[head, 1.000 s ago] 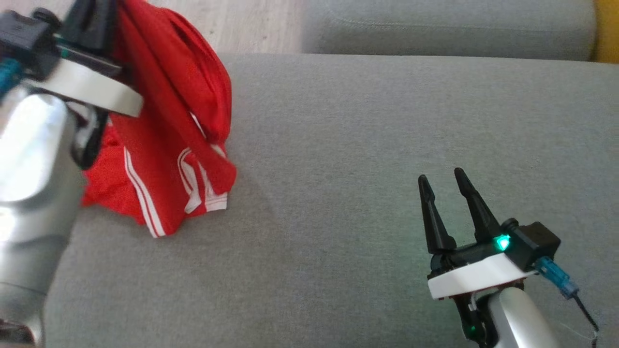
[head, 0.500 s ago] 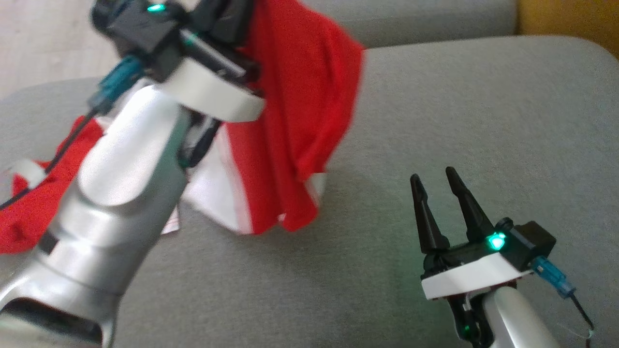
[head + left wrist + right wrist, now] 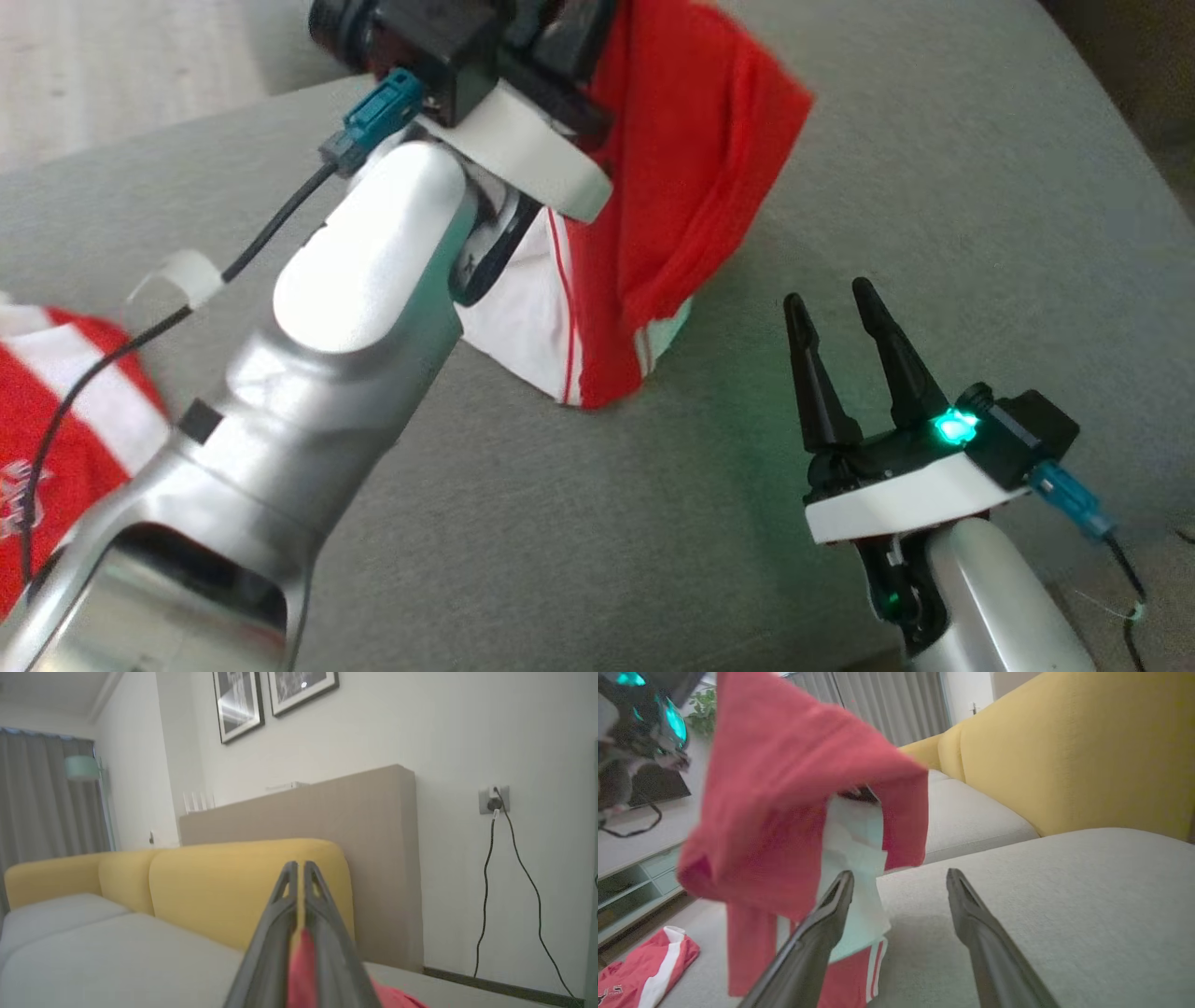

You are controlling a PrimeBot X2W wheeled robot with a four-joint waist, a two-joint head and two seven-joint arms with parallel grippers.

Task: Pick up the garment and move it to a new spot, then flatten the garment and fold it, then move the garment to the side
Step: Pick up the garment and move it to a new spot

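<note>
Red sports garment (image 3: 691,177) held up over the grey sofa seat (image 3: 934,187).
Left jaws are pinched together on its upper fabric, and it hangs with its white-striped hem down near the cushion. Right jaws stand apart and empty, low beside it. A second red-and-white garment (image 3: 56,411) lies far left.
</note>
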